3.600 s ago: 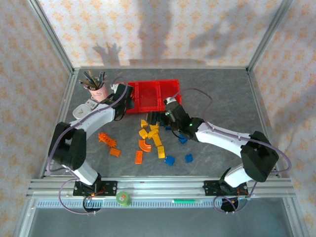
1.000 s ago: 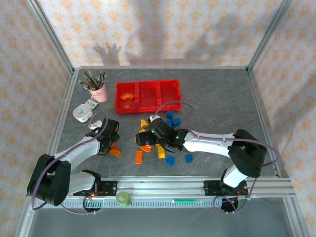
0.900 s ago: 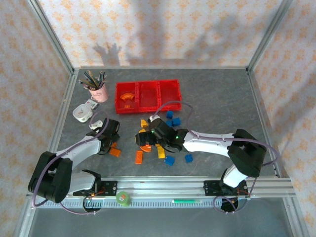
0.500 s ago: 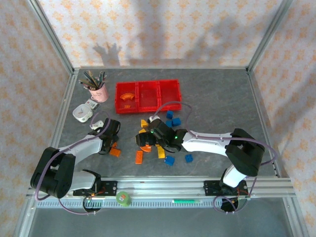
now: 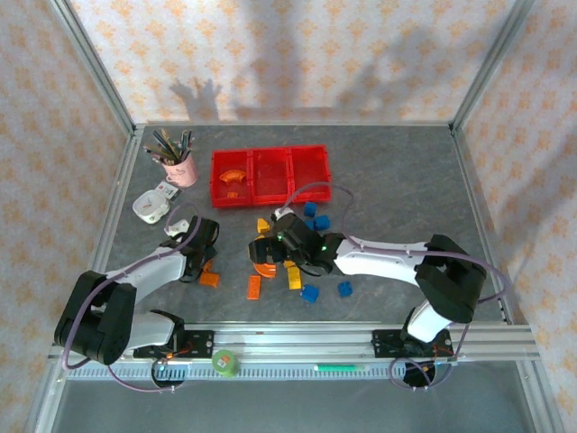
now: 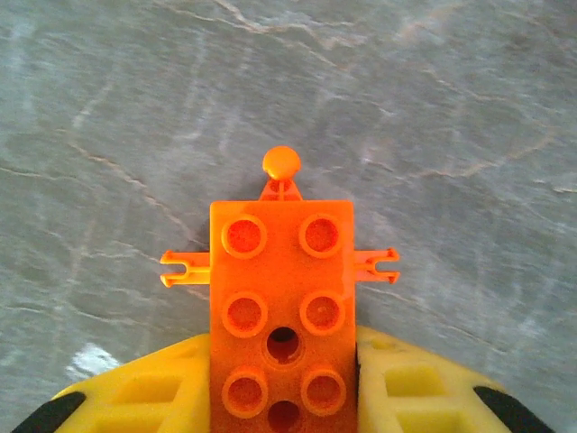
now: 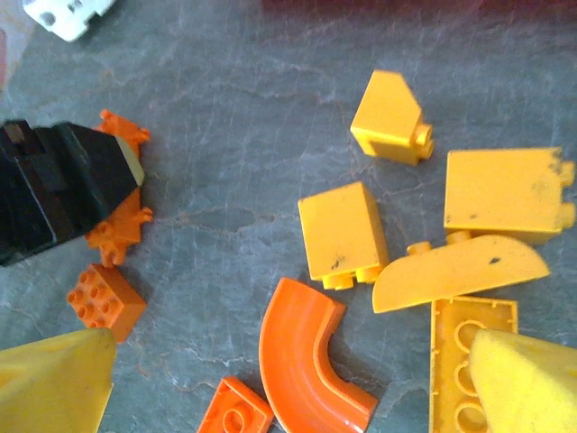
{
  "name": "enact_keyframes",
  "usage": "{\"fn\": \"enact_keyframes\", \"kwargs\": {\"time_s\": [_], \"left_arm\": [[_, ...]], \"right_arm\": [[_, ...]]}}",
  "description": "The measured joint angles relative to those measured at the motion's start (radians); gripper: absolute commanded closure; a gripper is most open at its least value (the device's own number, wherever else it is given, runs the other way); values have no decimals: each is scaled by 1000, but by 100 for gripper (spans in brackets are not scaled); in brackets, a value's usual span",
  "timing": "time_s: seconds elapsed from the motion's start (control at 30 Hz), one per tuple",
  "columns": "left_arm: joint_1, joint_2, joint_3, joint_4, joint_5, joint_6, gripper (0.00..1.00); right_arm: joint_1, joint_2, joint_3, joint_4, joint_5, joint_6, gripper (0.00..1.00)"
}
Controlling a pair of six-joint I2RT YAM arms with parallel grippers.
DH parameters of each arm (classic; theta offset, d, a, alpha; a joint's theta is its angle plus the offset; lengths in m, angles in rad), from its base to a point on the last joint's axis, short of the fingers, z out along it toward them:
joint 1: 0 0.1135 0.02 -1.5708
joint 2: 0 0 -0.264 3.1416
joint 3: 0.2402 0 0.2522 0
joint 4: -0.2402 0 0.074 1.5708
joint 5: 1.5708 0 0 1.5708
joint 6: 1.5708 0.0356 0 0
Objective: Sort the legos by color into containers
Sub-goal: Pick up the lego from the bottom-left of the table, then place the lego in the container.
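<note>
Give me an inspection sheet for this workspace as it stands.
Surface: grey table, no spills seen.
Job's things: legos loose mid-table, in orange, yellow and blue; red bins at the back, with one orange arch in the left bin.
Clutter: pen cup, white gadget, green tape roll by the front rail.
Grippers: left gripper shut on an orange brick; right gripper open above the legos.
Cables: purple cables loop off both arms.
Surroundings: metal frame, patterned walls.
</note>
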State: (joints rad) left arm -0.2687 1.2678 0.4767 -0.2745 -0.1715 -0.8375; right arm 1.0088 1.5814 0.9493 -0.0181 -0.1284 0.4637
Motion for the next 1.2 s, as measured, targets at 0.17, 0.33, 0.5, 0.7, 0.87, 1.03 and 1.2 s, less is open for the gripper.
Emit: {"fn": "enact_keyframes", "kwargs": {"time_s": [0.17, 0.33, 0.5, 0.7, 0.87, 1.03, 1.2], "left_arm": [[-6, -23, 78, -27, 10, 35, 74], [-20, -29, 239, -54, -1, 98, 74], [-27, 29, 416, -55, -2, 197, 75], [-27, 247, 643, -55, -1, 343, 75], [-27, 402, 774, -60, 3, 424, 75], [-27, 563, 912, -87, 6, 473, 74], [-24, 696, 1012, -119, 4, 499, 73]], "right_arm": [[-55, -64, 0, 1, -3, 4, 0], [-98, -113, 0, 3, 2, 8, 0], [-134, -145, -2, 7, 6, 17, 0], [-155, -159, -9, 12, 10, 24, 0], [-159, -167, -17, 11, 12, 26, 0], [-167, -176, -21, 11, 18, 26, 0], [-168, -178, -21, 11, 21, 26, 0]]}}
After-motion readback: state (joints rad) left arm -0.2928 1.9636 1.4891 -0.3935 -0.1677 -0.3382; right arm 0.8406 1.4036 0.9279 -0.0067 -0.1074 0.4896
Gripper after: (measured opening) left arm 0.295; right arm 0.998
